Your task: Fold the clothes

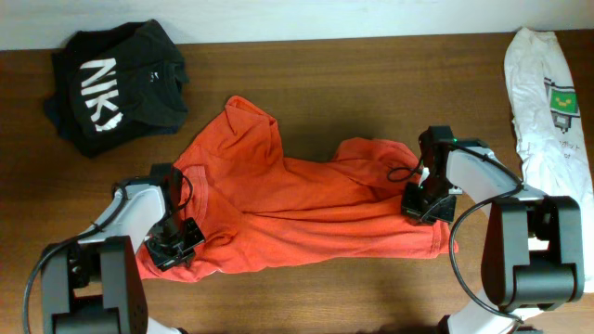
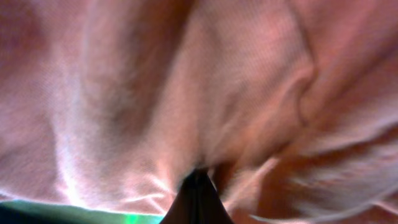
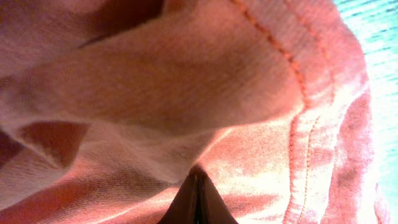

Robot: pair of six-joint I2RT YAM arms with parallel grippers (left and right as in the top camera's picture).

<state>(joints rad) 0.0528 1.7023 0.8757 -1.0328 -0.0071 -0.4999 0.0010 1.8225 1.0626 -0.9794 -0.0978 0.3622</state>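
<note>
orange-red t-shirt [image 1: 297,209] lying crumpled and creased across the middle of the wooden table [image 1: 325,65]. left gripper [image 1: 174,243] lowered onto the cloth toward the table's near-left side, jaws closed to a point and pinching a gathered fold of the shirt. right gripper [image 1: 422,206] set on the cloth toward the table's right side, jaws likewise pressed together on the fabric, close beside a stitched hem. black garment with white lettering [image 1: 116,88] bunched at the table's far-left corner; white garment [image 1: 548,93] laid along the table's right edge
</note>
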